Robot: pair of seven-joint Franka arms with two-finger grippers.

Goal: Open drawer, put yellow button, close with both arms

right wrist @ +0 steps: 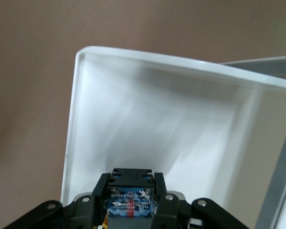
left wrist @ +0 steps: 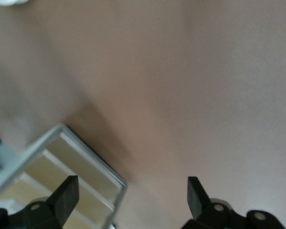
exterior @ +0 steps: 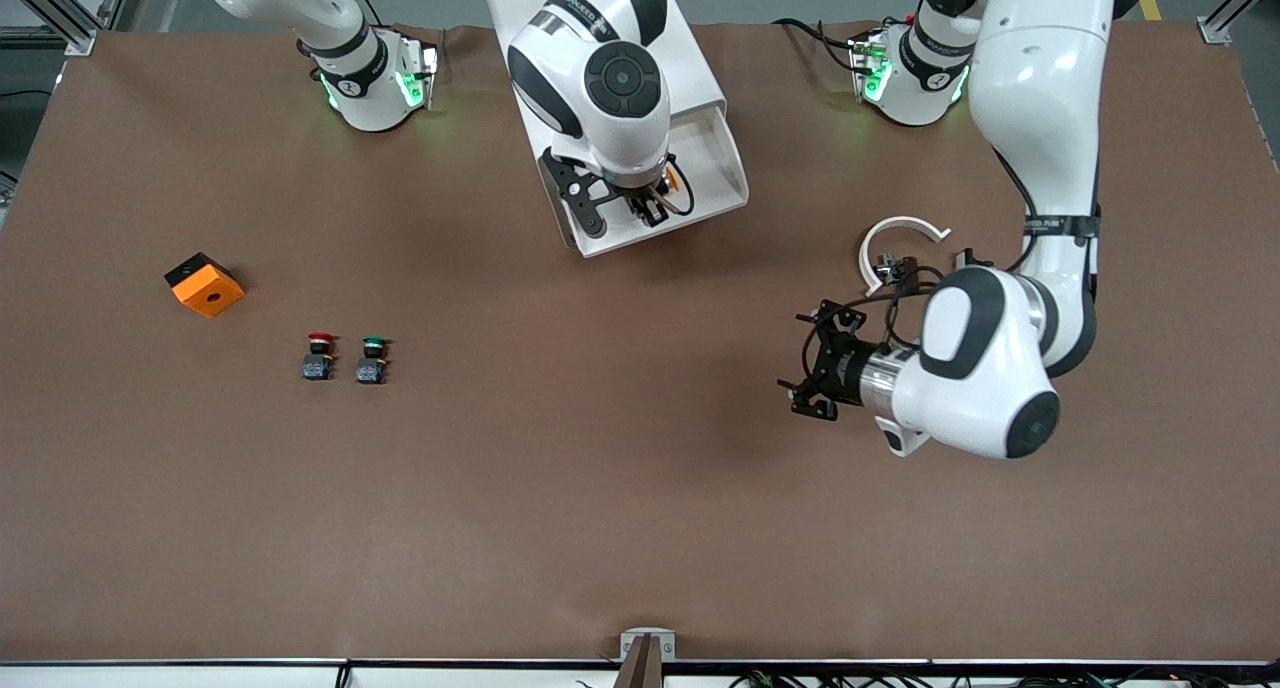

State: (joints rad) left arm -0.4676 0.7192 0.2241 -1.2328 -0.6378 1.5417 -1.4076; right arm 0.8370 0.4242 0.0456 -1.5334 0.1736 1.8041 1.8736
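Observation:
A white cabinet [exterior: 690, 63] stands near the robots' bases with its drawer [exterior: 735, 173] pulled out toward the front camera. My right gripper [exterior: 650, 206] hangs over the open drawer, shut on the yellow button [exterior: 678, 186]; only a bit of its orange cap shows there. In the right wrist view the button's dark black-blue body [right wrist: 131, 198] sits clamped between the fingers [right wrist: 101, 188], above the drawer's white inside [right wrist: 148, 109]. My left gripper [exterior: 808, 363] is open and empty, held high over bare table toward the left arm's end; its fingers [left wrist: 66, 193] stand wide apart.
A red-capped button [exterior: 319, 356] and a green-capped button [exterior: 372, 359] stand side by side toward the right arm's end, with an orange block [exterior: 205, 284] beside them. A white open ring [exterior: 900, 240] lies by the left arm. A grey-framed edge [left wrist: 86, 152] shows in the left wrist view.

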